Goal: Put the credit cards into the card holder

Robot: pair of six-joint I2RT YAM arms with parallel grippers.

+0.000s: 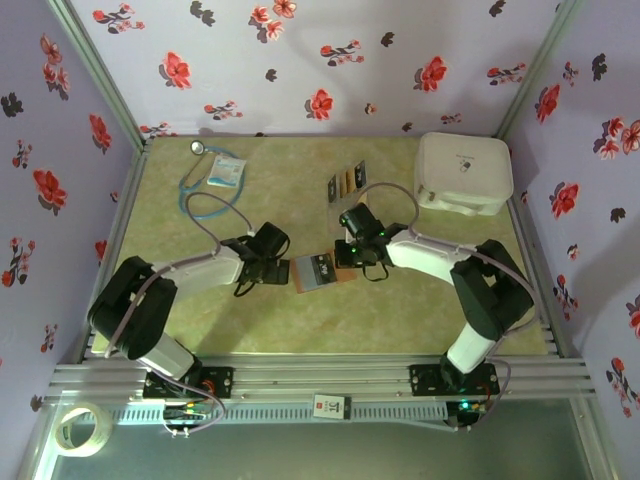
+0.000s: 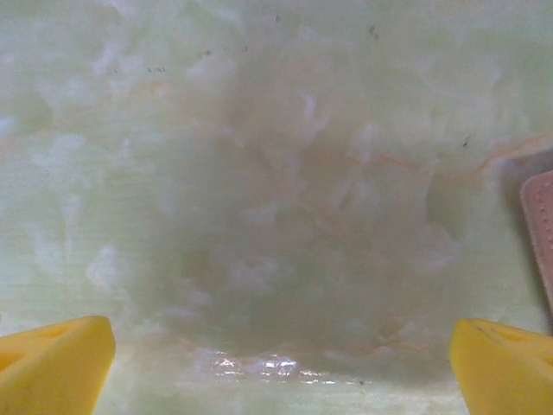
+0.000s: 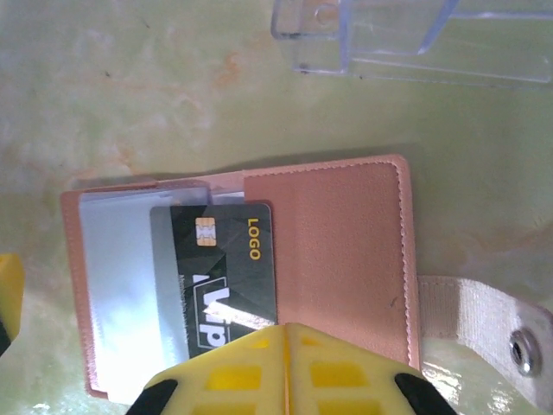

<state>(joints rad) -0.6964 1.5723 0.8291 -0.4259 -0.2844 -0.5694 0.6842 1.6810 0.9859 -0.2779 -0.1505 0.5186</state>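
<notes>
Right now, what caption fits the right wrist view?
Shut right gripper at a black card on the open card holder.

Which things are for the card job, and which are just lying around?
For the job: card holder, black card, other cards.
Just lying about: white case, stethoscope, packet, tape roll.

Lab-type robot test cell: floral-papered enclosure walls [image 1: 330,60], extruded aluminium frame rail [image 1: 320,378], green marbled tabletop [image 1: 400,310].
</notes>
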